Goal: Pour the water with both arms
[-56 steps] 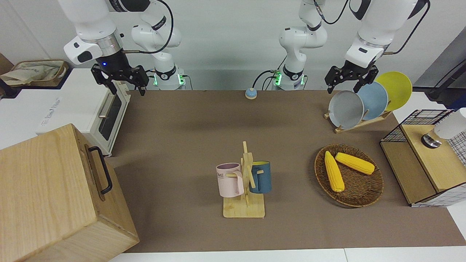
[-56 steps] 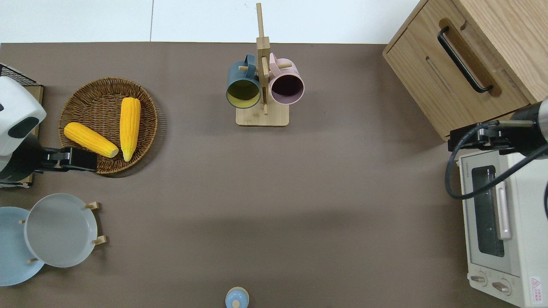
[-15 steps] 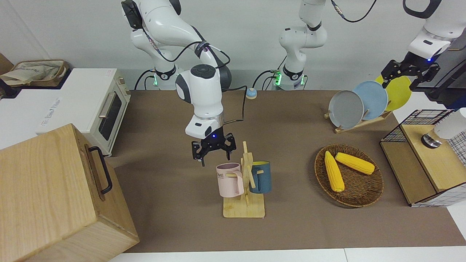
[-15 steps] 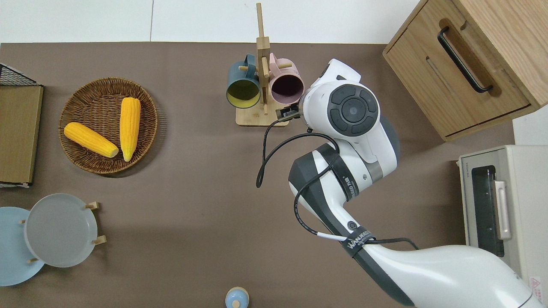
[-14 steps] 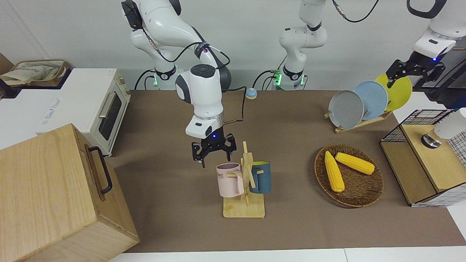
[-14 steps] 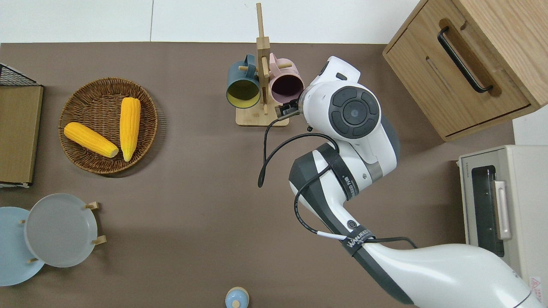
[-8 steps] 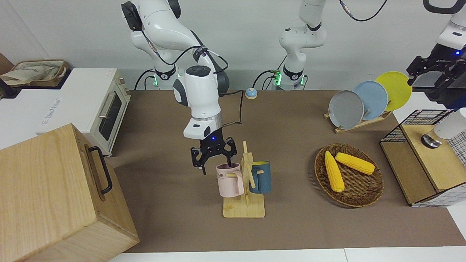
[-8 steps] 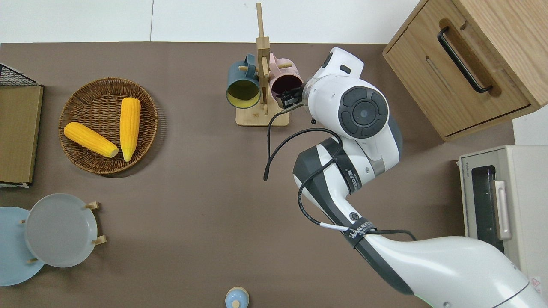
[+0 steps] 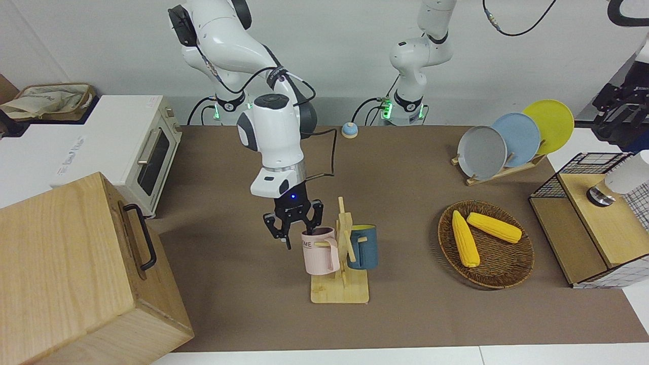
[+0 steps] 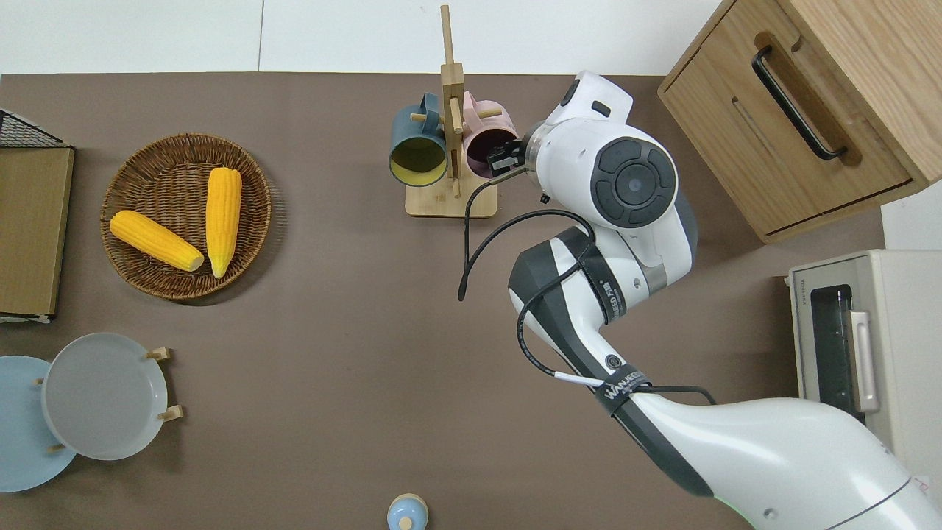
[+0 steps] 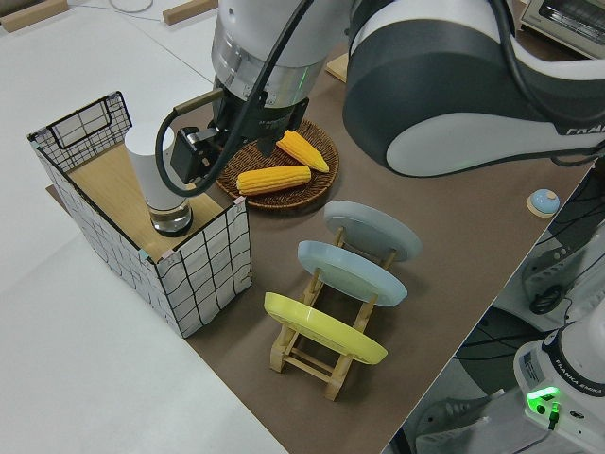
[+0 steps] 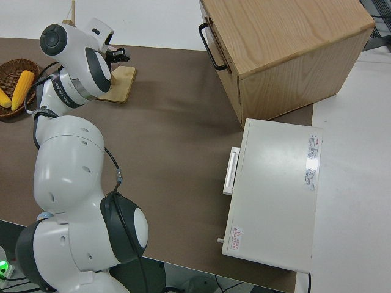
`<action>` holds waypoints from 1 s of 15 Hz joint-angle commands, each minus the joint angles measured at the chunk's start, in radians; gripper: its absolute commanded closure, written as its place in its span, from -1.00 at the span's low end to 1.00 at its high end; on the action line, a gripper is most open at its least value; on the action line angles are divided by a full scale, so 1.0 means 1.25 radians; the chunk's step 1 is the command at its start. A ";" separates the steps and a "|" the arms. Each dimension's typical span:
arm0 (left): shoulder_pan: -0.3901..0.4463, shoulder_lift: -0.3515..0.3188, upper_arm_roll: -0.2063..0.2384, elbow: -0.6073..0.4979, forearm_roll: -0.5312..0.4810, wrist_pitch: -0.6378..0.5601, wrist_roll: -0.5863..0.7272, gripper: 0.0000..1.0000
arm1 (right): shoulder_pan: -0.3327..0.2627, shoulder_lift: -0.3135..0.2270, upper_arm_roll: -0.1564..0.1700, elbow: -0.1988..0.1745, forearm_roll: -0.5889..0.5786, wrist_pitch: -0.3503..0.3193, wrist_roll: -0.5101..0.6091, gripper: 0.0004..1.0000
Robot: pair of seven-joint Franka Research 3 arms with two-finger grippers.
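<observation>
A pink mug point(image 9: 319, 256) and a dark blue mug point(image 9: 364, 248) hang on a wooden mug rack point(image 9: 339, 293) in the middle of the table. My right gripper point(image 9: 299, 232) is open. It sits low at the pink mug's point(image 10: 491, 147) rim, on the side toward the right arm's end, and I cannot tell if it touches. My left gripper point(image 9: 617, 109) is open. In the left side view the left gripper point(image 11: 198, 151) hangs close beside a white bottle point(image 11: 156, 170) that stands in a wire crate point(image 11: 203, 274). No water shows.
A wicker basket point(image 9: 507, 276) with two corn cobs lies next to the crate. Three plates stand in a rack point(image 9: 499, 175) nearer the robots. A wooden box point(image 9: 76, 274) and a toaster oven point(image 9: 152, 152) fill the right arm's end. A small blue bell point(image 9: 349, 131) sits by the arm bases.
The right gripper has come down and shifted to the pink mug's rim. The left arm has swung out toward its end of the table, to the crate with the white bottle.
</observation>
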 commanded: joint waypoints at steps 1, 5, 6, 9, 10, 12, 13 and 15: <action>0.036 0.023 -0.002 -0.041 -0.101 0.079 0.063 -1.00 | -0.010 0.016 0.012 0.019 -0.010 0.010 -0.009 0.25; 0.040 0.023 -0.004 -0.125 -0.180 0.218 0.095 -1.00 | -0.010 0.016 0.012 0.019 -0.010 0.010 -0.005 0.55; 0.040 0.026 -0.006 -0.137 -0.214 0.243 0.108 -1.00 | -0.010 0.016 0.012 0.019 -0.010 0.011 -0.005 0.67; 0.040 0.054 -0.006 -0.139 -0.317 0.294 0.151 -1.00 | -0.010 0.016 0.012 0.019 -0.010 0.011 -0.005 1.00; 0.037 0.060 -0.007 -0.139 -0.344 0.313 0.151 -1.00 | -0.010 0.016 0.012 0.019 -0.010 0.011 -0.004 1.00; 0.034 0.070 -0.012 -0.138 -0.377 0.347 0.173 -1.00 | -0.009 0.016 0.012 0.019 -0.010 0.011 -0.004 1.00; 0.034 0.077 -0.014 -0.138 -0.397 0.361 0.192 -1.00 | -0.009 0.016 0.011 0.019 -0.010 0.011 -0.004 1.00; 0.030 0.089 -0.015 -0.135 -0.433 0.382 0.216 -1.00 | -0.008 0.016 0.011 0.019 -0.011 0.011 -0.004 1.00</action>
